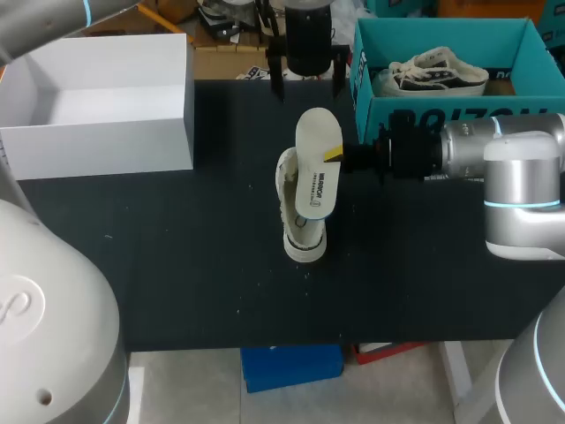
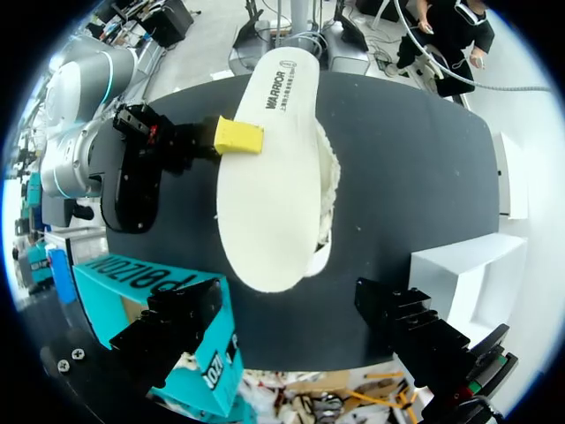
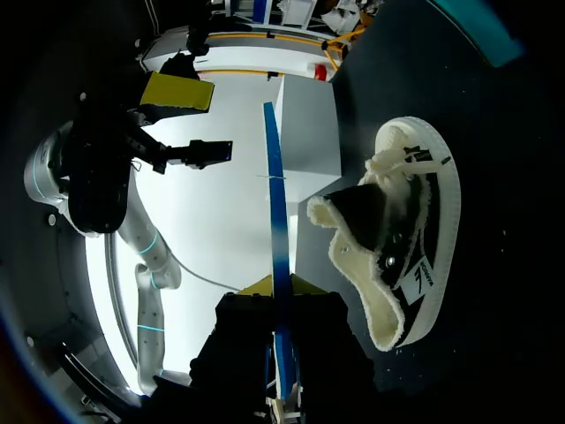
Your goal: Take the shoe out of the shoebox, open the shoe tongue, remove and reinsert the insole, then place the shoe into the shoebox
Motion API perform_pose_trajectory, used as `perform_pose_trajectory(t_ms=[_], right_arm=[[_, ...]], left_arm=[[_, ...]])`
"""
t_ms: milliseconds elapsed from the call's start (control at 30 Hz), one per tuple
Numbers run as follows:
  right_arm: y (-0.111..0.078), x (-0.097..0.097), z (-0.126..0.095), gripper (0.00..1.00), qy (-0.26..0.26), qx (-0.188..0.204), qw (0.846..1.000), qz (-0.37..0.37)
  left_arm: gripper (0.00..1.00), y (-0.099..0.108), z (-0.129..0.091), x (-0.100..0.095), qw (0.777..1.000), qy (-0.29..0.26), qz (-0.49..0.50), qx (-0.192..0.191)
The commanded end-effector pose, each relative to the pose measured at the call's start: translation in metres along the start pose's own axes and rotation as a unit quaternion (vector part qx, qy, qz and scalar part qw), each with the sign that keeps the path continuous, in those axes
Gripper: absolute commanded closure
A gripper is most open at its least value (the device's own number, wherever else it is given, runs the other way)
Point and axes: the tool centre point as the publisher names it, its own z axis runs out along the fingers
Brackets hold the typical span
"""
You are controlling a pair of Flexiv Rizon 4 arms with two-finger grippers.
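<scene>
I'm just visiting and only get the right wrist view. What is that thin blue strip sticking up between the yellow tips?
Observer: That is the insole, edge-on to you. The head view shows its broad white face, pinched by the right gripper above the shoe.
Operator: Is that the only shoe?
Observer: No. A second shoe lies in the teal box at the table's far right.
Operator: And the other arm's hand, far off in my view: is it holding anything?
Observer: No. The left wrist view shows the left gripper open and empty, looking at the insole's white side.
</scene>
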Motion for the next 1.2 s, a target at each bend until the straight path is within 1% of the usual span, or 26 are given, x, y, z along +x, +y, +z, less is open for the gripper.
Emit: perform_pose_trajectory(t_ms=[33, 367, 433, 700, 800, 967, 1000, 1067, 1133, 1200], right_arm=[[-0.001, 0.0, 0.001, 1.0, -0.001, -0.002, 1.0, 0.0], [-0.001, 0.0, 0.001, 1.0, -0.001, -0.002, 1.0, 0.0], [-0.001, 0.0, 0.001, 1.0, -0.001, -0.002, 1.0, 0.0], [-0.001, 0.0, 0.001, 1.0, -0.001, -0.002, 1.0, 0.0], [-0.001, 0.0, 0.001, 1.0, -0.001, -0.002, 1.0, 0.0], [-0.001, 0.0, 0.001, 1.0, -0.001, -0.002, 1.0, 0.0], [-0.001, 0.0, 0.001, 1.0, -0.001, -0.002, 1.0, 0.0], [-0.001, 0.0, 0.001, 1.0, -0.001, -0.002, 1.0, 0.0], [-0.001, 0.0, 0.001, 1.0, -0.001, -0.002, 1.0, 0.0], [-0.001, 0.0, 0.001, 1.0, -0.001, -0.002, 1.0, 0.0]], left_arm=[[0.0, -0.029, -0.007, 0.009, 1.0, -0.008, 0.002, -0.019], [0.0, -0.088, -0.016, 0.012, 0.999, -0.019, 0.005, -0.028], [0.0, -0.101, -0.017, 0.011, 0.999, -0.011, 0.009, -0.036], [0.0, -0.146, -0.013, 0.013, 0.999, -0.026, 0.027, -0.035], [0.0, -0.157, -0.01, 0.014, 0.998, -0.043, 0.033, -0.034], [0.0, -0.173, -0.005, 0.019, 0.994, -0.091, 0.042, -0.036], [0.0, -0.177, -0.002, 0.022, 0.991, -0.12, 0.046, -0.035], [0.0, -0.18, 0.0, 0.027, 0.988, -0.143, 0.045, -0.04], [0.0, -0.183, 0.001, 0.035, 0.976, -0.206, 0.052, -0.042], [0.0, -0.185, 0.001, 0.043, 0.959, -0.273, 0.061, -0.048]])
